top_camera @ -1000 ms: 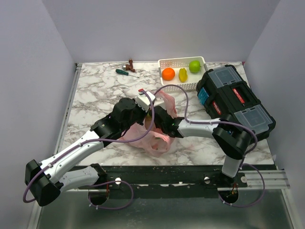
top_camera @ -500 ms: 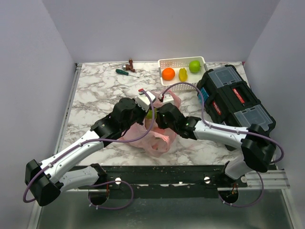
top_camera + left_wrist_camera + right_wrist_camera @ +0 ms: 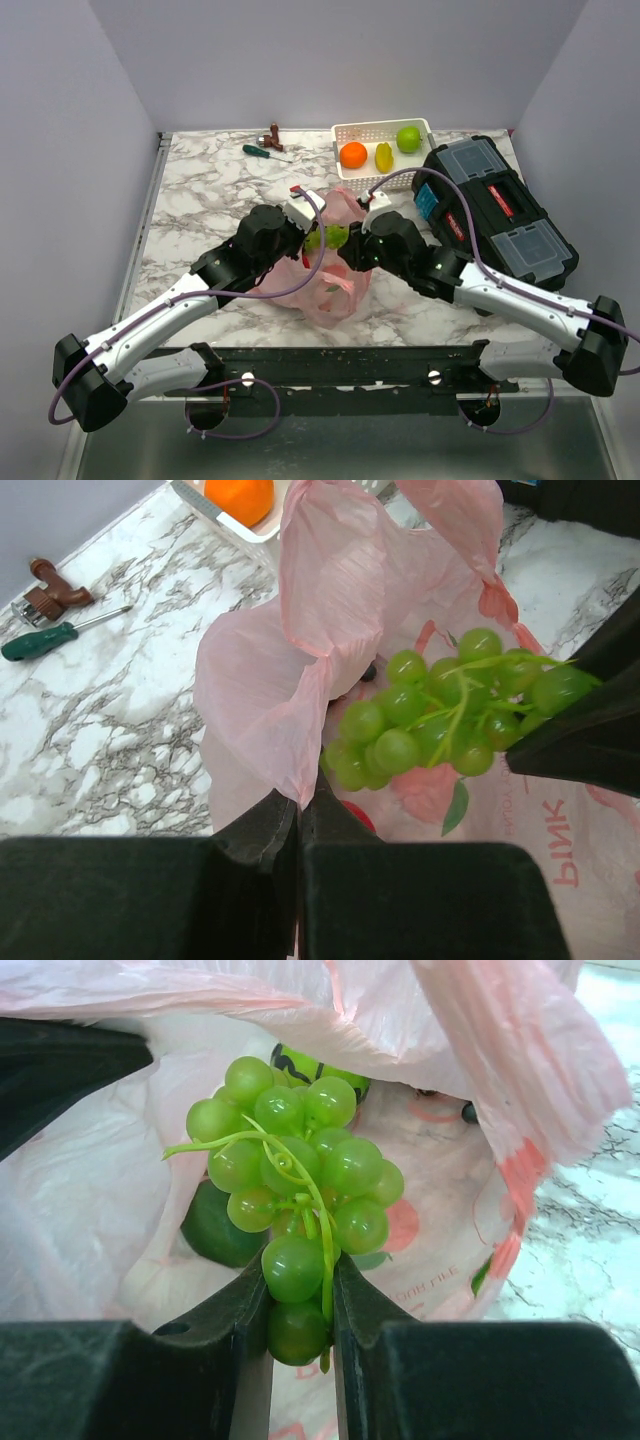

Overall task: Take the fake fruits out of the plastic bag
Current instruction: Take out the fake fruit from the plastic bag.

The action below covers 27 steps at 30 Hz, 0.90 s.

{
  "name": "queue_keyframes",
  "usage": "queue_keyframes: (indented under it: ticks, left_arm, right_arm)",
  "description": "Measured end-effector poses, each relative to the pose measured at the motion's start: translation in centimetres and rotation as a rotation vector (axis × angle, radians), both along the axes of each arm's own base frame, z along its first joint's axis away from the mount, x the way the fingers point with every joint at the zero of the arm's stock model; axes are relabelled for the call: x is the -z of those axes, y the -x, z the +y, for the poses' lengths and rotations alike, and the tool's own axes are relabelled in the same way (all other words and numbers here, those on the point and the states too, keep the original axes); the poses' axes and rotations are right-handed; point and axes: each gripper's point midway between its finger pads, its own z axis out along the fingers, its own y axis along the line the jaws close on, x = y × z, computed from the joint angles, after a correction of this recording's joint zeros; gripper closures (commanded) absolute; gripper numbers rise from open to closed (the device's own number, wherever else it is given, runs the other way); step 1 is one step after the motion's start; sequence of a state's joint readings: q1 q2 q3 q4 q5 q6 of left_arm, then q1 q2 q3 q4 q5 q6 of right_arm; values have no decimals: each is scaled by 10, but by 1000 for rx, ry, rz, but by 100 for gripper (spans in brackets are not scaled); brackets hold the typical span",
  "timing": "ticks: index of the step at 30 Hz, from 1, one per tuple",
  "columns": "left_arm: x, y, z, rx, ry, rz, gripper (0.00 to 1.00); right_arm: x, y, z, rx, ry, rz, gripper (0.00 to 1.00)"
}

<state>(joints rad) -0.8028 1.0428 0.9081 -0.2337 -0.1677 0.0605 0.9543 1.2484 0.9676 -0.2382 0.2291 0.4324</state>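
The pink plastic bag (image 3: 335,285) lies mid-table, and my left gripper (image 3: 300,798) is shut on a fold of its rim, holding the mouth up. My right gripper (image 3: 298,1295) is shut on the bottom of a green grape bunch (image 3: 290,1175), which hangs just above the bag's opening (image 3: 328,238). The left wrist view shows the same bunch (image 3: 440,715) to the right of my left fingers. Inside the bag lie a dark green fruit (image 3: 213,1230) and something red (image 3: 362,817). An orange (image 3: 353,154), a lemon (image 3: 384,156) and a green apple (image 3: 408,138) sit in the white basket (image 3: 345,130).
A black toolbox (image 3: 495,215) stands at the right, close to my right arm. A green-handled screwdriver (image 3: 265,152) and a small brown object (image 3: 273,133) lie at the back, left of the basket.
My right gripper has come up out of the bag with the grape bunch, and its arm has swung out to the right. The left gripper has stayed put on the bag's rim.
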Motion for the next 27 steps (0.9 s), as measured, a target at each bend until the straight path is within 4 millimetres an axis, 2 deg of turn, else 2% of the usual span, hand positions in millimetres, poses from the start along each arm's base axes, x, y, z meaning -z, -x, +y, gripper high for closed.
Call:
queue_keyframes:
  ticks: [4, 13, 18, 23, 27]
  left_arm:
    - [0, -1, 2, -9, -7, -6, 100]
    - [0, -2, 3, -17, -14, -11, 100]
    - [0, -2, 4, -17, -14, -11, 100]
    - [0, -3, 3, -16, -15, -10, 100]
    - [1, -3, 3, -16, -16, -10, 100]
  right_arm:
    - [-21, 8, -11, -13, -16, -25, 99]
    - [-82, 19, -30, -28, -69, -115, 99]
    - [-104, 24, -42, -14, -94, -147, 99]
    - [-132, 25, -52, 13, -129, -186, 99]
    - [-162, 21, -60, 55, -163, -234, 99]
